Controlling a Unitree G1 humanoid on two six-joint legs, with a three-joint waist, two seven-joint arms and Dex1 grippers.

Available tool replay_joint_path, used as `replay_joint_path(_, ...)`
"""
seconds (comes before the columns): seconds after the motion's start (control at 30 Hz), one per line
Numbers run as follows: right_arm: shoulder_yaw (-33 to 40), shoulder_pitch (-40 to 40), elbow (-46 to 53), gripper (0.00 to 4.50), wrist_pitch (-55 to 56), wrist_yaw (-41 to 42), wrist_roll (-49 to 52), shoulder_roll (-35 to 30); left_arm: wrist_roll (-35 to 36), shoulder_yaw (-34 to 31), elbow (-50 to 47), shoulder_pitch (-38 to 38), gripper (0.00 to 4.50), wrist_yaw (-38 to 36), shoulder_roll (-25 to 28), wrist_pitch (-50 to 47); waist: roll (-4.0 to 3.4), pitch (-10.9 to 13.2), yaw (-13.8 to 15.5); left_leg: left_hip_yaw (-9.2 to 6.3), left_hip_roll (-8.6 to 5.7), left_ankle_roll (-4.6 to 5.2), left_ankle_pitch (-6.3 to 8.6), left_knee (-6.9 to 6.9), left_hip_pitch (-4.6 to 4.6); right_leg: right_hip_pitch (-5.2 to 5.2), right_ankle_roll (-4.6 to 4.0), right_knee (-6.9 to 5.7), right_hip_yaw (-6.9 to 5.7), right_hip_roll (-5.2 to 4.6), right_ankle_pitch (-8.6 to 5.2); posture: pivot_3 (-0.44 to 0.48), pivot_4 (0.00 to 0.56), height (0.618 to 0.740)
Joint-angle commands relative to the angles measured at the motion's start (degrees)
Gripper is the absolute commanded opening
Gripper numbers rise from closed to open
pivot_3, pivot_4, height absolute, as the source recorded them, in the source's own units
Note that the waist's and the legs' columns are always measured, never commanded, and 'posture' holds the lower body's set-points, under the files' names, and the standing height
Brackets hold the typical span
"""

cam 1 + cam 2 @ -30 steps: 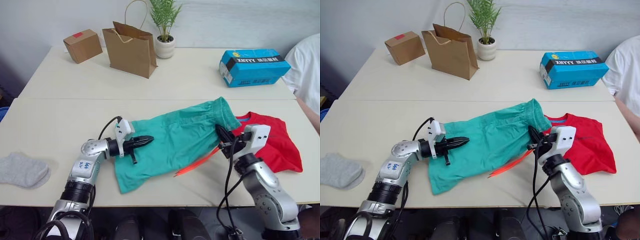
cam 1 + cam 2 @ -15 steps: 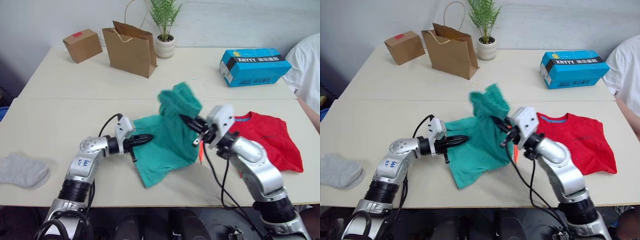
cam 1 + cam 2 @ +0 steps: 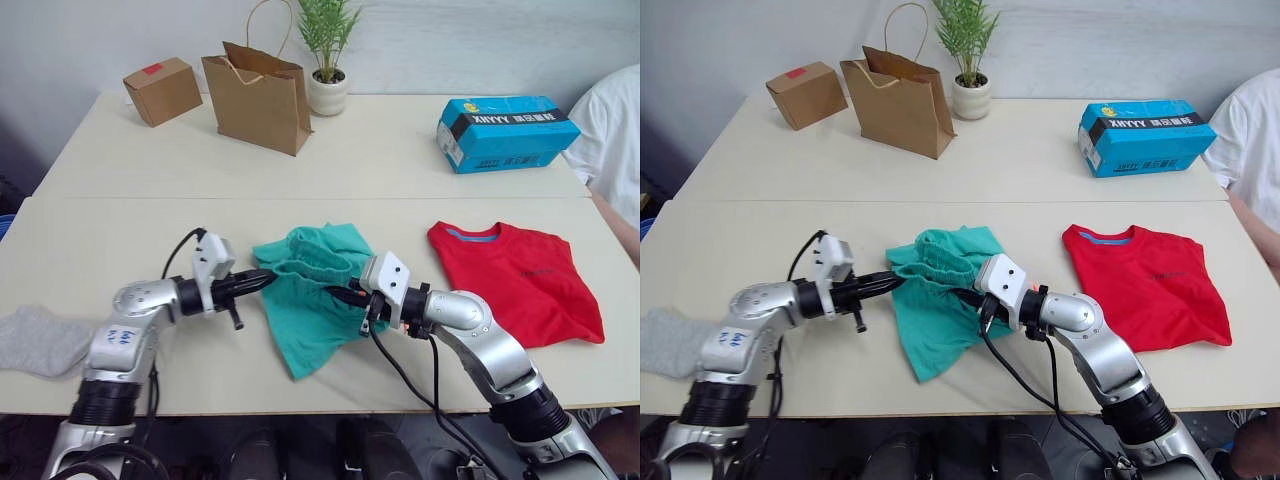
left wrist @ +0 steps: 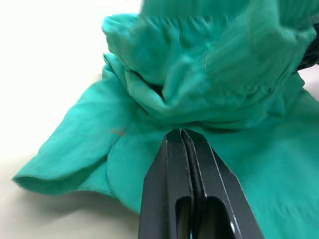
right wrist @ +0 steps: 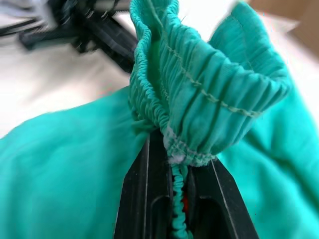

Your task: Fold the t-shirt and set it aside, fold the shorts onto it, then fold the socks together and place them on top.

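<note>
Evidently the shorts step is in hand. The shorts point(image 3: 315, 290) lie bunched at the middle of the near surface point(image 3: 400, 160), waistband end doubled over toward the left. The right pincer point(image 3: 340, 297) is clamped on the gathered waistband, which its wrist view shows caught between the fingers point(image 5: 142, 199). The left pincer point(image 3: 262, 280) lies at the shorts' left edge with its fingers pressed together, tips against a fold of cloth; whether any fabric is actually pinched there is unclear. The t-shirt point(image 3: 515, 280) lies to the right, well apart from the shorts, looking squared rather than spread with sleeves out. A grey sock point(image 3: 40, 340) sits at the near left edge.

Judging from this, the fold is rough, with cloth heaped, not flat. Next, the waistband needs laying down level on the leg part and letting go; then the folded shorts must be carried right onto the t-shirt. The risk is the heap springing open on release.
</note>
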State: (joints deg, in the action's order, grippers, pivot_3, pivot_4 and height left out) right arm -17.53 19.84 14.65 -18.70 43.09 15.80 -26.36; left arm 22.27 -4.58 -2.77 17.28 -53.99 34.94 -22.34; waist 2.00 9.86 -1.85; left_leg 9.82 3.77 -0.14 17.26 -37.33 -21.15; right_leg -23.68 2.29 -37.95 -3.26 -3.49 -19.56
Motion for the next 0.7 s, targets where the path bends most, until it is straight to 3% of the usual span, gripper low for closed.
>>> replay_joint_path(0.03, 1.58, 1.98, 1.63, 0.82, -3.31, 2.28, 4.77, 1.96, 2.35, -4.58, -1.69, 0.89, 0.0, -0.92, 2.1, 1.72, 0.0, 0.0, 0.03, -0.02, 0.01, -0.01, 0.0, 0.0, 0.0, 0.0, -0.01, 0.0, -0.02, -0.01, 0.0, 0.0, 0.15, 0.74)
replay_joint_path(0.27, 5.99, 3.0, 4.78, 3.13, -12.66, 13.44, 18.39, -2.3, 3.31, -7.56, 3.23, 3.57, 0.0, -7.19, 11.94, 0.22, -0.01, 0.01, 0.17, -0.03, -0.02, 0.05, 0.05, 0.01, -0.05, 0.0, -0.02, 0.08, -0.07, -0.05, 0.0, 0.0, 0.15, 0.74)
replay_joint_path(0.37, 11.53, 3.82, 5.54, 3.13, -23.34, 15.28, 30.39, -5.24, 3.83, -7.63, 4.74, 7.19, 0.0, -6.91, 12.14, -0.09, -0.02, 0.02, 0.39, -0.07, -0.04, 0.11, 0.07, 0.0, -0.05, 0.03, -0.02, 0.09, -0.12, -0.13, 0.0, 0.0, 0.15, 0.74)
replay_joint_path(0.47, 16.34, 5.28, 1.98, 3.13, -25.39, 13.14, 33.51, -5.0, 5.87, -6.73, 3.55, 10.55, 0.0, -6.08, 9.87, -2.53, -0.01, 0.02, 0.35, -0.11, -0.04, 0.13, 0.09, -0.05, -0.07, 0.06, -0.04, 0.08, -0.16, -0.14, 0.01, 0.0, 0.15, 0.74)
replay_joint_path(0.53, 18.22, 6.74, -2.68, 2.74, -22.51, 7.85, 29.92, -2.18, 7.68, -5.4, 1.5, 12.2, 0.0, -4.87, 6.88, -5.05, 0.01, 0.0, 0.31, -0.11, -0.04, 0.13, 0.09, -0.06, -0.05, 0.08, -0.04, 0.07, -0.18, -0.14, 0.01, 0.0, 0.15, 0.74)
replay_joint_path(0.7, 6.23, 5.39, -12.04, 1.16, 0.73, 4.78, 4.96, -0.44, 3.87, 3.33, 0.68, 13.61, 0.0, 0.42, -1.11, -9.23, 0.01, 0.0, 0.11, -0.01, -0.06, 0.06, 0.06, -0.05, -0.12, -0.02, -0.03, 0.06, -0.14, -0.06, 0.0, 0.0, 0.15, 0.74)
